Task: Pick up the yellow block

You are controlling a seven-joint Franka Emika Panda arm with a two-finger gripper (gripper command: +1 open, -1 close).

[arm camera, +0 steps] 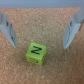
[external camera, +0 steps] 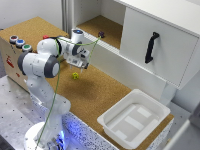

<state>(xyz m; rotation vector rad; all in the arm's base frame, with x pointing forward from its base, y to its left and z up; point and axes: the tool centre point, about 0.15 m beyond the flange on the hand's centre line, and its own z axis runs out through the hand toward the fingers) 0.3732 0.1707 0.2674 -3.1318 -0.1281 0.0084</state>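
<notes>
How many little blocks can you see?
2 for sure. The yellow block sits on the cork table below the gripper. A dark block sits farther back. Others may hide behind the arm.

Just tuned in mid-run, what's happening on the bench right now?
The single Panda arm has its gripper over the cork-topped bench, just above the yellow block. In the wrist view the jaws stand open with the yellow block on the cork between and slightly ahead of them, not yet touched. Nothing is held. A white tray sits empty toward the exterior view's right.
</notes>
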